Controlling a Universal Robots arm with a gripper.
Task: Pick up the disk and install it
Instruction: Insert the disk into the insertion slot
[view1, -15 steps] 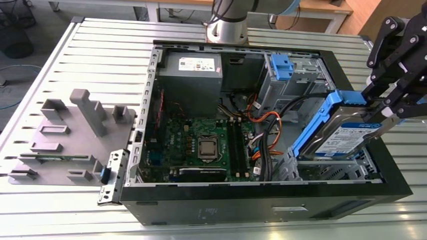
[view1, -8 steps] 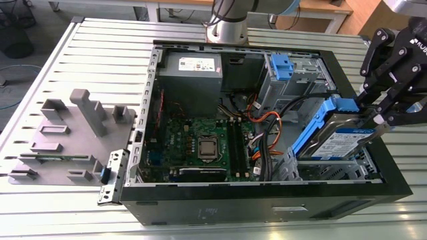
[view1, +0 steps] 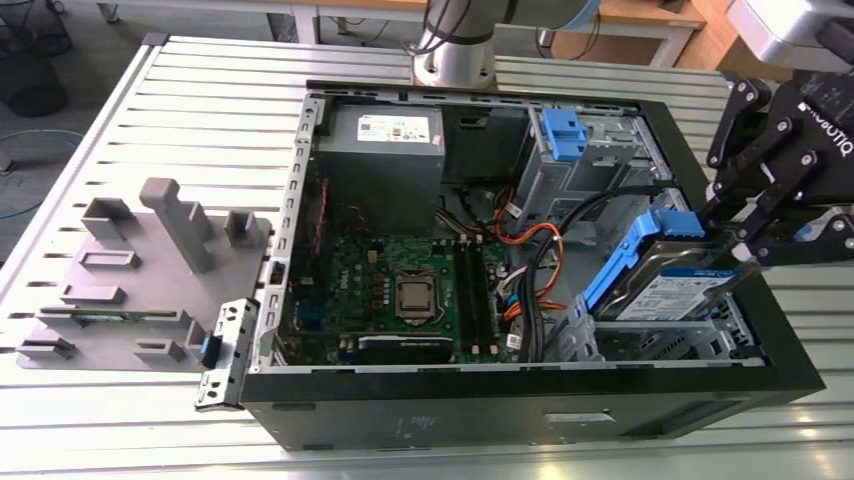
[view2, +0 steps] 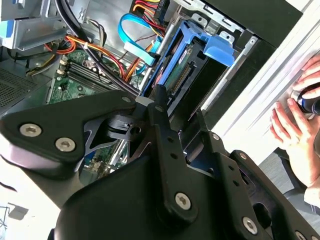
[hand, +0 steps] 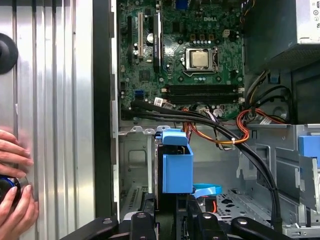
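Silver blue-railed disk (view1: 667, 288), blue-and-white label, tilted; claw (view1: 727, 255) clamped on it.

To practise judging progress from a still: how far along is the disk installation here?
Done: the disk is picked up and held in the gripper. In hand: it leans tilted into the bay. Left: seating it, as it is not yet level in the bay.

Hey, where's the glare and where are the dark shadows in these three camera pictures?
Exterior view: the ribbed table glares at the frame's bottom, while the computer case is shadowed inside. Second wrist view: the table washes out white beside a hand; the gripper looks almost black. First wrist view: light falls evenly on the motherboard.
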